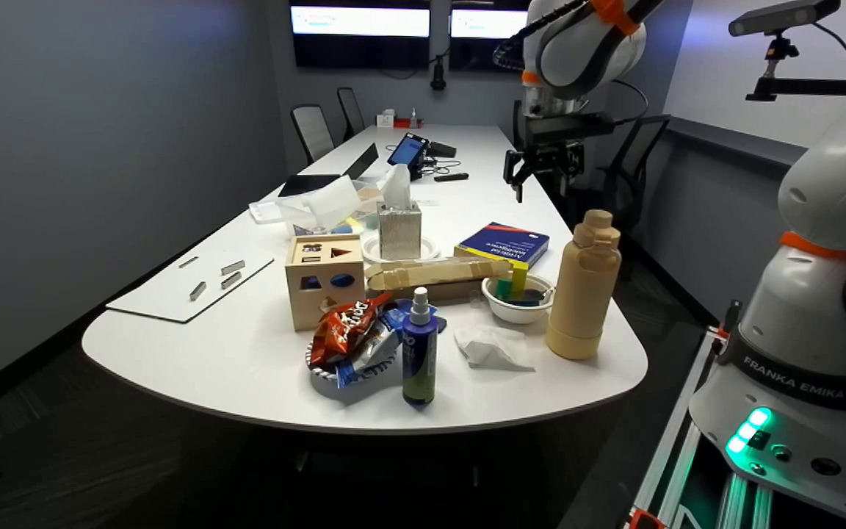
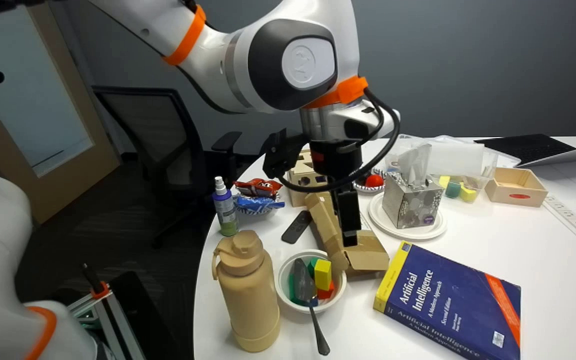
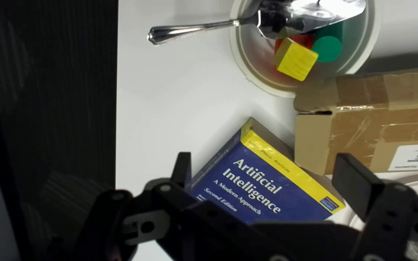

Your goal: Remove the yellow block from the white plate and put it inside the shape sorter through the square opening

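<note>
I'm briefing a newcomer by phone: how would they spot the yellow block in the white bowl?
On the white table, find the tall tan bottle, with a white bowl beside it. Inside that bowl sits the yellow block, its colour setting it apart from red and green pieces.

arm [image 2: 302, 61] bent, jaws spread (pointing down).

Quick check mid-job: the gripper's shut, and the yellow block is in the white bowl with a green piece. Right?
Not quite: the gripper is open, its jaws wide apart in the wrist view. The yellow block is indeed in the white bowl with a green piece.
</note>
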Robot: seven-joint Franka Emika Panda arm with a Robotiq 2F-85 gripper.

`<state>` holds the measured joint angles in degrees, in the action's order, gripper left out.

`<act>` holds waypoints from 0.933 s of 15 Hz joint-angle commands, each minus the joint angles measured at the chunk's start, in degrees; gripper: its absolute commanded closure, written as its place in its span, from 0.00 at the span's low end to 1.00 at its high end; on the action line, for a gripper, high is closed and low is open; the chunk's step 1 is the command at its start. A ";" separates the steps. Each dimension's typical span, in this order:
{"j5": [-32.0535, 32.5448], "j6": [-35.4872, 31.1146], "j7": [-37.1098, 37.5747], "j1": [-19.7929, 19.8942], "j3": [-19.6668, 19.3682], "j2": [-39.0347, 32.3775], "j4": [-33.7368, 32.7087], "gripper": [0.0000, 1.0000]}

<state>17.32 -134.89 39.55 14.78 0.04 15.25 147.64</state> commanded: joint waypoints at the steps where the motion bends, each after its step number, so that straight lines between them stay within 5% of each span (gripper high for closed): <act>1: 0.81 2.73 11.68 -0.51 1.96 -1.34 0.87 0.00; 6: -4.37 1.70 18.62 -3.50 1.07 -5.00 1.93 0.00; 14: -12.03 -7.39 18.35 -6.12 -0.63 -10.99 2.01 0.00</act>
<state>6.53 -139.09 56.98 9.83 0.71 5.96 149.34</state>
